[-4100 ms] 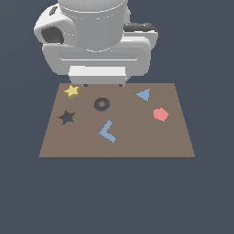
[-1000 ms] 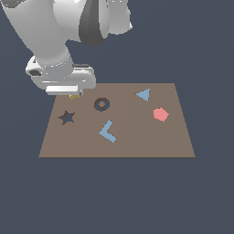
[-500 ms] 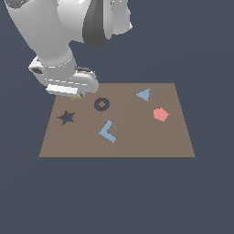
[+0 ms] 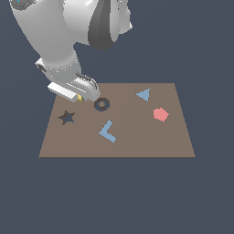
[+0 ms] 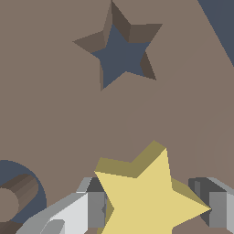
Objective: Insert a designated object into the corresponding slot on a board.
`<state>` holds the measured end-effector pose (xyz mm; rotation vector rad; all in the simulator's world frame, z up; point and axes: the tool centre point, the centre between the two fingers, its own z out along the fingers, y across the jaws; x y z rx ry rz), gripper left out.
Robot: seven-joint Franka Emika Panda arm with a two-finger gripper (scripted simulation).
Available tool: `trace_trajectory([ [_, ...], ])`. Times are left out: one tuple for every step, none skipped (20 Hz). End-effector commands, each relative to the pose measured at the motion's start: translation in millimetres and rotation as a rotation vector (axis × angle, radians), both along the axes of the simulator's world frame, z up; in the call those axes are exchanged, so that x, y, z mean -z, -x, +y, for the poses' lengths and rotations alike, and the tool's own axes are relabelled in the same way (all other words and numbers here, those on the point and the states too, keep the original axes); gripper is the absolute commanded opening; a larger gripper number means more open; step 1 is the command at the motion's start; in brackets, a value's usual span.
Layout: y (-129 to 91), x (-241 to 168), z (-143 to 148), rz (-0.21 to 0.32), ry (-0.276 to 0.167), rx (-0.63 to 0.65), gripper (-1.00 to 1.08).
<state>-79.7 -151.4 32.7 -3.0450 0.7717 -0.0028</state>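
The yellow star block (image 5: 146,196) fills the wrist view between my two grey fingers (image 5: 93,208), and my gripper (image 5: 153,205) is shut on it. In the exterior view only a sliver of the yellow star block (image 4: 79,97) peeks out under my gripper (image 4: 78,95), which hangs over the board's (image 4: 137,146) far corner on the exterior view's left. The dark star-shaped slot (image 4: 67,117) lies a short way nearer the camera than the gripper, and the slot (image 5: 121,52) shows open in the wrist view, apart from the star.
A dark ring-shaped cutout (image 4: 101,104) sits just to the exterior view's right of the gripper. A blue L-shaped piece (image 4: 107,131), a blue triangle (image 4: 143,94) and a pink pentagon (image 4: 160,114) lie on the board. The arm's bulky links rise above the far left corner.
The gripper came down onto the star at the board's far left corner and closed on it. Over the last second it has shifted a little to the exterior view's right.
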Motion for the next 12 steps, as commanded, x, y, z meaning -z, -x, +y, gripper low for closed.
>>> trace_trajectory([
  [-4.0, -0.6, 3.7, -0.001, 0.0, 0.097, -1.0],
  [-5.7, -0.7, 5.0, -0.001, 0.0, 0.136, -1.0],
  [-7.4, -0.9, 6.2, -0.001, 0.0, 0.174, -1.0],
  [-9.2, -1.1, 7.4, -0.001, 0.0, 0.213, -1.0],
  [-11.0, -1.2, 8.5, -0.001, 0.0, 0.251, -1.0],
  [-12.9, -1.4, 9.6, -0.001, 0.0, 0.29, -1.0],
  [-14.8, -1.5, 10.6, -0.002, 0.0, 0.329, -1.0],
  [-16.8, -1.7, 11.5, -0.002, 0.0, 0.368, -1.0],
  [-18.8, -1.9, 12.3, -0.002, -0.001, 0.407, -1.0],
  [-20.8, -2.0, 13.1, -0.002, -0.001, 0.445, -1.0],
  [-22.9, -2.2, 13.7, -0.002, -0.001, 0.485, -1.0],
  [-25.0, -2.4, 14.3, -0.002, -0.001, 0.524, -1.0],
])
